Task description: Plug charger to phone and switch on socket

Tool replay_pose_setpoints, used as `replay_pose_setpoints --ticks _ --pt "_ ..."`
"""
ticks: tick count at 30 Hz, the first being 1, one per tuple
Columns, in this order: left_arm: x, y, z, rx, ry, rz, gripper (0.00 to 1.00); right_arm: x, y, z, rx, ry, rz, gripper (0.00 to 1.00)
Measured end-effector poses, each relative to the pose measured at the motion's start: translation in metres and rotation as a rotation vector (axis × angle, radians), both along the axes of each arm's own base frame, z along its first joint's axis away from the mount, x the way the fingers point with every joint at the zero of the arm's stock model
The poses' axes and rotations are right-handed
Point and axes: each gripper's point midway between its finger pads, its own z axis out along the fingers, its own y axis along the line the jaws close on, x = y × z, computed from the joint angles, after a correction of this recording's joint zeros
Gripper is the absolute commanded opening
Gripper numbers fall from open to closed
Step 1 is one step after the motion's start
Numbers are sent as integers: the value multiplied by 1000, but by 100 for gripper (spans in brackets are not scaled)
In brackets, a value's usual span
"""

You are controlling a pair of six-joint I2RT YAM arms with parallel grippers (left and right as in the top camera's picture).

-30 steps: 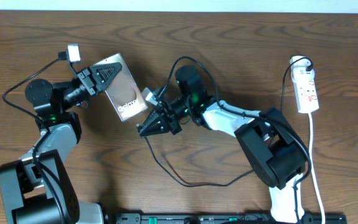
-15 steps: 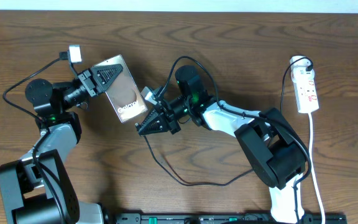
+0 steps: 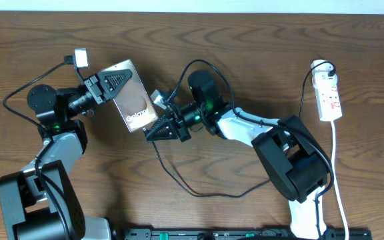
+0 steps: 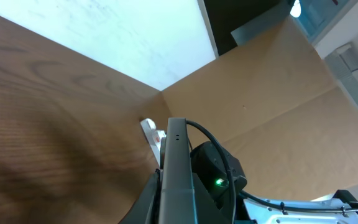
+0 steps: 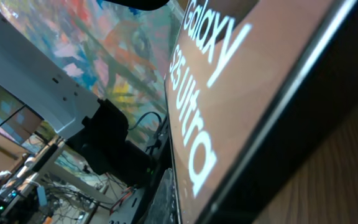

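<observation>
Phone point(image 3: 136, 107) was clamped at its upper end in the left gripper point(image 3: 115, 81), left of the middle of the table point(image 3: 245, 40). The right gripper point(image 3: 153, 133) was closed on the thin black charger point(image 3: 179, 181), its tip at the phone's lower corner; the plug tip could not be seen. The cable looped toward the near edge. The socket point(image 3: 329, 95) lay well apart, far right.
</observation>
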Motion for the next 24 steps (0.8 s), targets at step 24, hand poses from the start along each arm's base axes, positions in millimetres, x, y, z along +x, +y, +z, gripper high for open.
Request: replay_pose_setpoints --ticks 24 --pt "-1 2 0 16 -22 -3 8 1 0 5 10 1 2 1"
